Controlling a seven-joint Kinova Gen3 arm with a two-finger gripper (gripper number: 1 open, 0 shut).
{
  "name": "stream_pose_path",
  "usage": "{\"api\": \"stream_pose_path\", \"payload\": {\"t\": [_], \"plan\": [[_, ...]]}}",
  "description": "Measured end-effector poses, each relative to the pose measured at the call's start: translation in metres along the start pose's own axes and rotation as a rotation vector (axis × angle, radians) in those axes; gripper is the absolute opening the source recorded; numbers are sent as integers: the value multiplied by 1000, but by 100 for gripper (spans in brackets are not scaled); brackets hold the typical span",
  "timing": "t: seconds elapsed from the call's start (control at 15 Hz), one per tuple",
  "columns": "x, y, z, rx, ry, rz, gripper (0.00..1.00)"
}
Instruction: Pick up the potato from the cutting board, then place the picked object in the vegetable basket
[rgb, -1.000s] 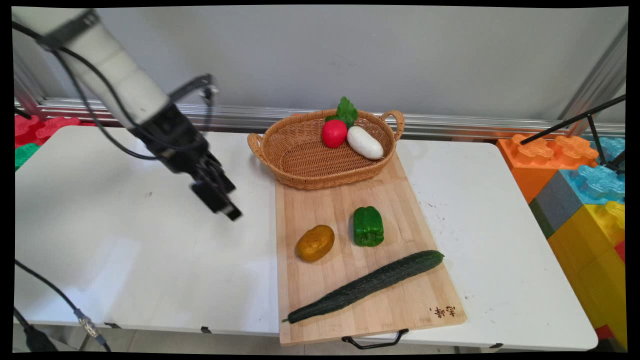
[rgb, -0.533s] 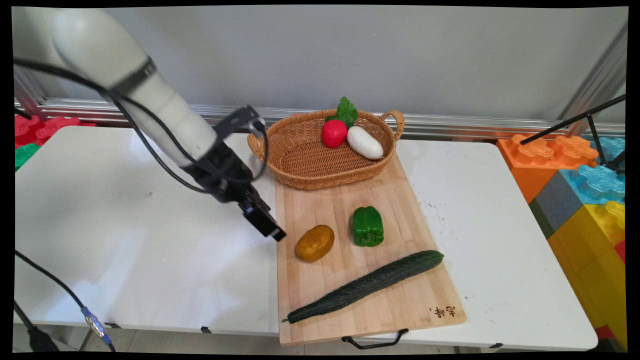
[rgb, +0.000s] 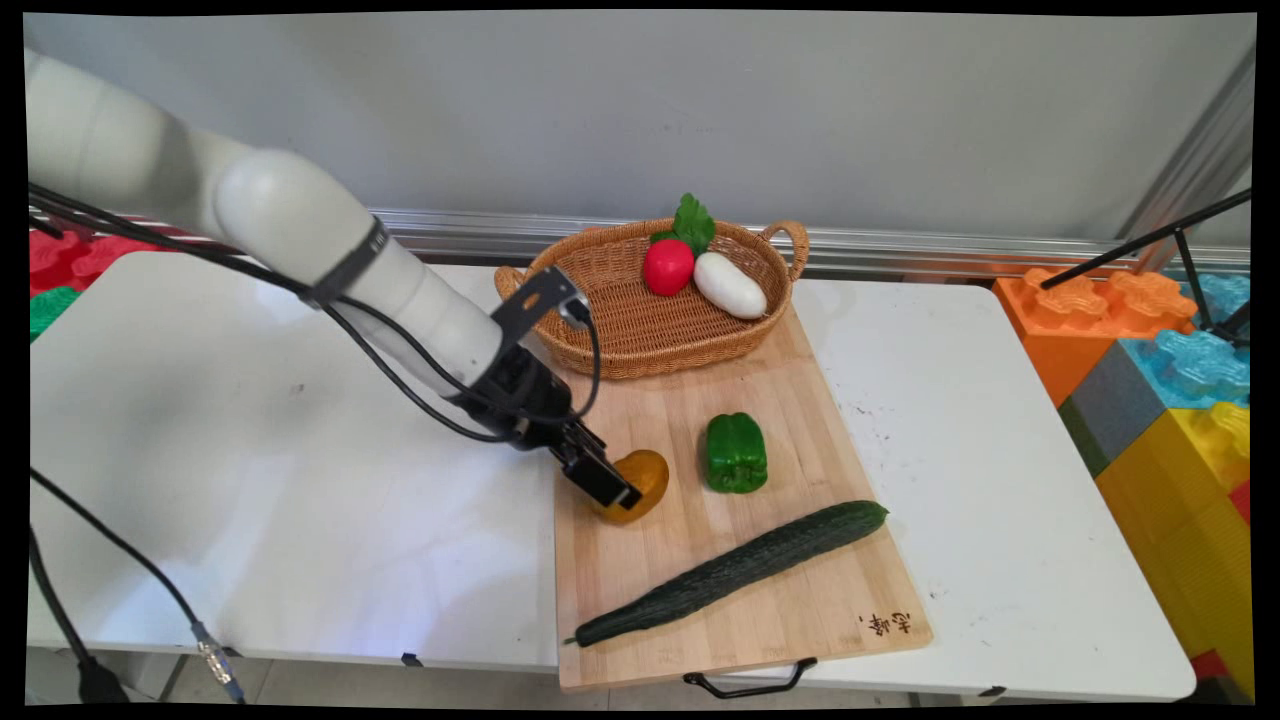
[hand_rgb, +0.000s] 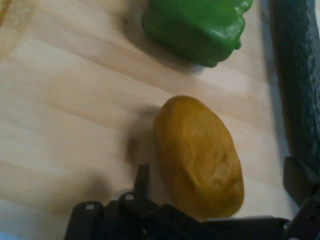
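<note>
Wood-grain board (rgb: 800, 600), matt; woven wicker basket (rgb: 620, 345); potato (hand_rgb: 200, 155) smooth, dull (plastic-looking).

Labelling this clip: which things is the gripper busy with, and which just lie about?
In play: gripper, open around the potato.
Lying about: pepper, cucumber, board, basket with red radish and white radish.

A wicker basket (rgb: 610, 330) holding a red radish (rgb: 668, 266) and a white radish (rgb: 729, 285) rests on the wooden board's (rgb: 800, 610) far end. Coloured blocks (rgb: 1160, 380) stand beside the white table (rgb: 250, 500).
</note>
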Motion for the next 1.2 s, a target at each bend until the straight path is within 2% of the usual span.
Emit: {"api": "stream_pose_path", "payload": {"t": [0.4,0.47,0.93,1.2], "plan": [[-4,-4,28,11,38,33,100],[-6,-4,30,9,39,40,0],[-12,5,34,8,36,104,0],[-3,22,12,0,50,113,0]]}}
